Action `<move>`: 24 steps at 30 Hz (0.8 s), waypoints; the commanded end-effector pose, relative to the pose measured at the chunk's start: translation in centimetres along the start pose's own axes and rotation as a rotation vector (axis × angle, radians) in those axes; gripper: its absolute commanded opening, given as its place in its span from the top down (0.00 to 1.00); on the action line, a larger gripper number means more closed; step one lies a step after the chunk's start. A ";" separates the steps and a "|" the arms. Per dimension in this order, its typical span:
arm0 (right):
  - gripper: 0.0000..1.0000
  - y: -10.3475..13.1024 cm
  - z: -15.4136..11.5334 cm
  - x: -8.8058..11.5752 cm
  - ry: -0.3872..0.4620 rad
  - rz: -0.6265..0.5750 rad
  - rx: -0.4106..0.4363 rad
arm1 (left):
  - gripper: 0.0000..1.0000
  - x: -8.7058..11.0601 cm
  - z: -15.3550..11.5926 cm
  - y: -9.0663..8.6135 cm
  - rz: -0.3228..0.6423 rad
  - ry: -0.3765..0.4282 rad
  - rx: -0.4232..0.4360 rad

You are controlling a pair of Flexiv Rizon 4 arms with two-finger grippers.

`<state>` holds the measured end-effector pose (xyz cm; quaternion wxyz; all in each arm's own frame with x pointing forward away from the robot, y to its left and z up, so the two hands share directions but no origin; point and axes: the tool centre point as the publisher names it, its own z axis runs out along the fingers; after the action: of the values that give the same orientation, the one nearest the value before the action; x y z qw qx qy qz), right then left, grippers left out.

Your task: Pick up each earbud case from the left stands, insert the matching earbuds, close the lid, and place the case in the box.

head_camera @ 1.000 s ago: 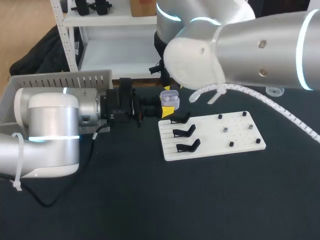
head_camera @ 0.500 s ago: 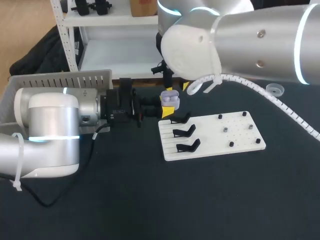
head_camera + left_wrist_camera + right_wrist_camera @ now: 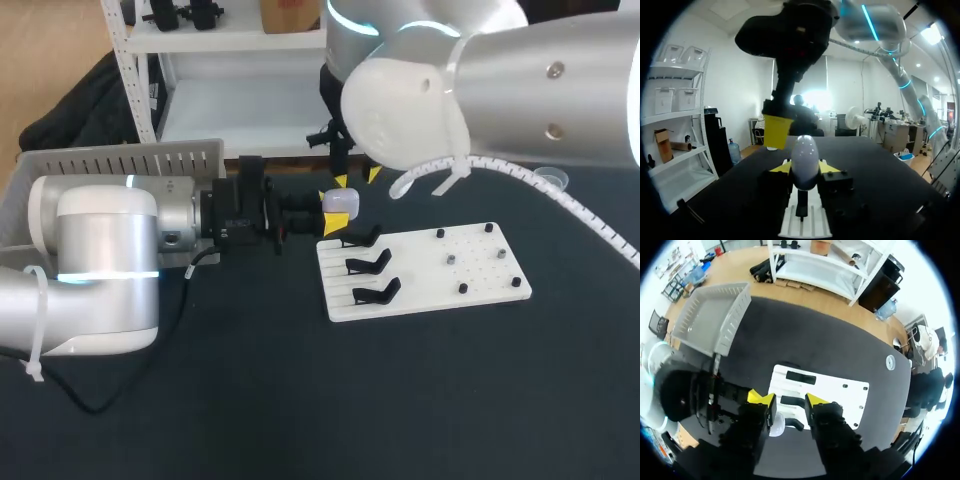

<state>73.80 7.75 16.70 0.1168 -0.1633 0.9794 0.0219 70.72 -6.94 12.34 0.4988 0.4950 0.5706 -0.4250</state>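
Note:
My left gripper (image 3: 332, 212) is shut on a white earbud case (image 3: 341, 201) with its lid closed, held just off the far left corner of the white stand plate (image 3: 480, 275). In the left wrist view the case (image 3: 805, 162) stands upright between the yellow tips of that gripper (image 3: 805, 171). My right gripper (image 3: 357, 178) hangs just above the case, open and holding nothing. One of its yellow fingers (image 3: 777, 131) shows right behind the case. Seen from the right wrist, the case (image 3: 776, 424) lies below the open right gripper (image 3: 789, 399).
Three empty black stands (image 3: 365, 264) line the plate's left side, with several small pegs (image 3: 451, 258) on its right side. The grey box (image 3: 120, 160) sits at the far left behind my left arm. A small clear ring (image 3: 548, 181) lies at the far right.
The case's lid was up with the earbuds showing; it is now closed. My right gripper has shifted slightly right from the case. The left arm has kept still.

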 end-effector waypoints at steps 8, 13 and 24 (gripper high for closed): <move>0.55 -2.0 -5.5 6.3 -0.122 0.085 -0.027 | 1.00 -2.1 -2.0 0.7 0.050 -0.025 0.012; 0.20 -2.2 -5.4 9.5 -0.118 0.122 -0.035 | 1.00 -3.7 -6.0 2.5 0.106 -0.017 -0.016; 0.00 -1.5 -5.5 12.2 -0.123 0.142 -0.029 | 1.00 -3.9 -16.9 9.3 0.173 0.030 -0.141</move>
<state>62.89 2.48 19.26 0.1018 -0.0985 0.9888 0.0471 77.71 6.90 17.84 0.5628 0.5080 0.5613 -0.3319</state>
